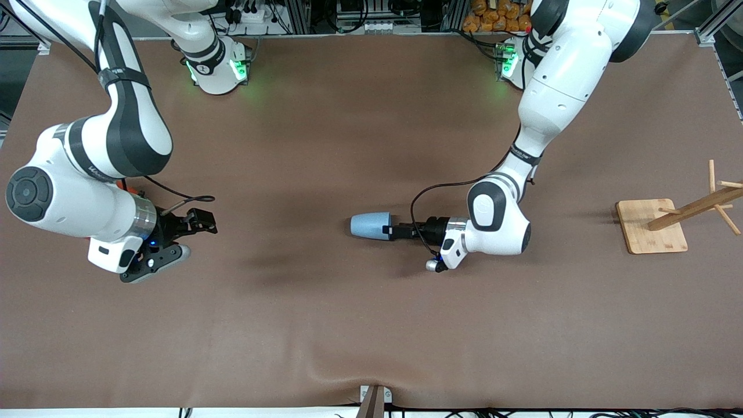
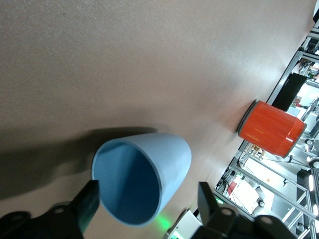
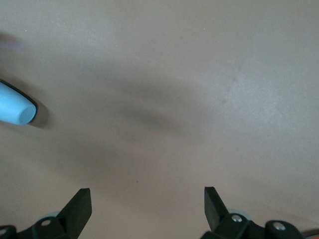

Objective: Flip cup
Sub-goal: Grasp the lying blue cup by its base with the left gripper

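Front view, brown table [image 1: 360, 325], wooden rack [image 1: 653, 226], cup [image 1: 370, 225] sideways.

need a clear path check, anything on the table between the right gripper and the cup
Nothing: the front view shows only bare brown mat between the right gripper and the cup, which lies on its side at the left gripper.
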